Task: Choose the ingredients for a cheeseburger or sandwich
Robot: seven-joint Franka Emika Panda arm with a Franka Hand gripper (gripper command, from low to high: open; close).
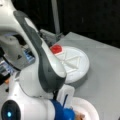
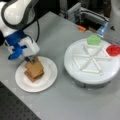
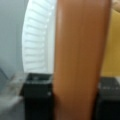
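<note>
Brown toast fills the wrist view: a flat toast square [image 3: 80, 57] stands on its edge between the two black fingers [image 3: 37, 97] of the gripper [image 2: 29, 59], and they are closed on it from both sides. Holding it by the flat faces is probably the only way such a flat piece can be carried. Yellow shows just behind the toast at the wrist view's right, likely the cheese [image 3: 111, 45].

In a front view the gripper hangs low over the small white plate [image 2: 48, 75], at the plate's top left side. The toast it holds sits tilted on top of the sandwich [image 2: 33, 71], touching the stack. I think it is the top slice, and it is being set down there so the stack is covered. The stack is in the middle of the plate and is much narrower than the plate. I cannot pick out the patty in it.

The blue and white arm [image 2: 17, 30] reaches down from that front view's top left. In a front view the arm [image 1: 37, 62] is so close that it hides most of the plate [image 1: 87, 107] at the bottom.

Well apart from the plate stands the big round white tray [image 2: 75, 52] with raised lines that split it into wedges. A green lettuce piece [image 2: 94, 39] and a red disc [image 2: 113, 50] lie in wedges on its far side. The other wedges hold nothing, which fits the sandwich pieces already being on the plate. The red disc [image 1: 56, 48] also shows on the tray [image 1: 80, 67] in a front view.
</note>
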